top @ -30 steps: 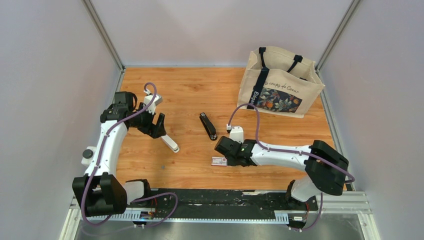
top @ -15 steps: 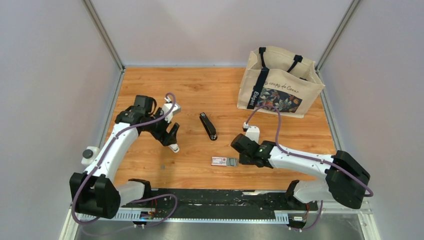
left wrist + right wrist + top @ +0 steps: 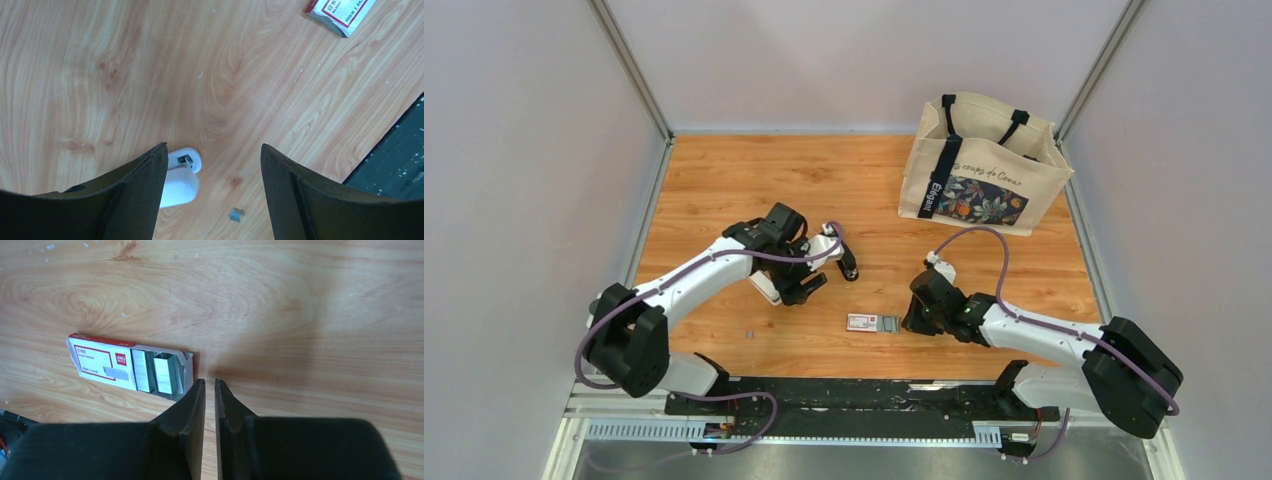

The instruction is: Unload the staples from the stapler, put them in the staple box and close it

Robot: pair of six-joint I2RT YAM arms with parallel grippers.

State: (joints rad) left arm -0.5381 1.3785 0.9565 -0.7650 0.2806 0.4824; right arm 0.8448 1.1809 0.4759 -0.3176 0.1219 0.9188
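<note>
A black stapler lies mid-table, partly under my left wrist. A white stapler lies to its left; its tip shows beside my left finger. My left gripper is open and empty above the table. A small loose bit of staples lies on the wood near the white stapler. Grey staple strips sit in the slid-out tray of a red-and-white box. My right gripper is shut and empty, just right of the tray.
A cream tote bag with a floral print stands at the back right. The red-and-white box lies near the table's front edge. A black rail runs along the front, with grey walls on both sides.
My left arm has swung right from the table's left side to over the white stapler. My right gripper has drawn back right from the box, whose tray of staples now shows.
</note>
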